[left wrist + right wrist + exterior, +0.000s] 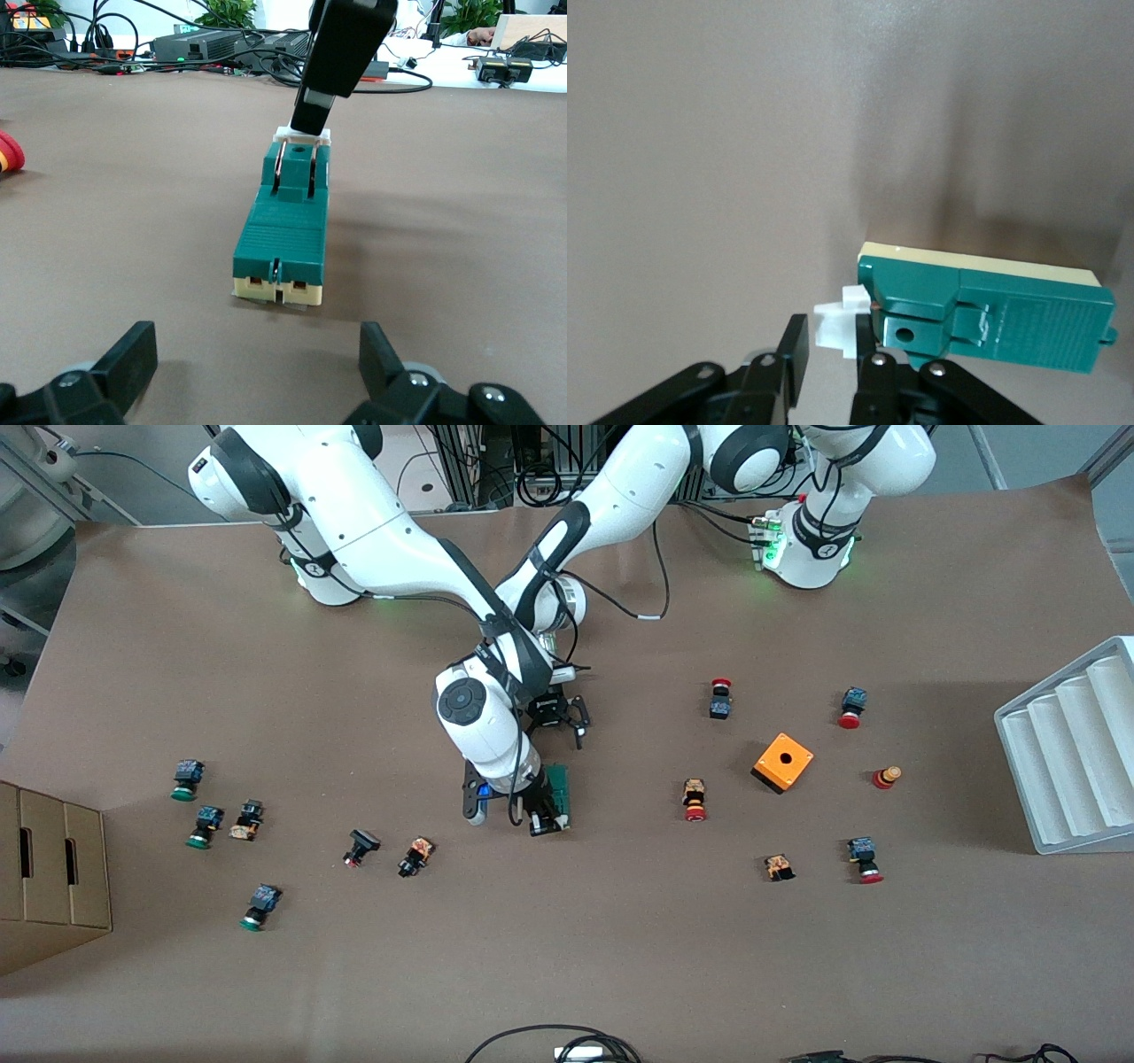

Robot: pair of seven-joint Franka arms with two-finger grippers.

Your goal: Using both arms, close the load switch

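Observation:
The load switch, a narrow green bar on a cream base with a white block at one end, lies flat at the table's middle. My right gripper is at the switch's end nearer the front camera. In the right wrist view the right gripper is part open at the white block beside the green body. My left gripper is open and empty, low over the table just farther from the front camera than the switch. In the left wrist view the left gripper faces the switch end-on, apart from it.
An orange box with a hole and several red-capped push buttons lie toward the left arm's end. Several green-capped buttons lie toward the right arm's end. A cardboard box and a white grooved tray stand at the table's ends.

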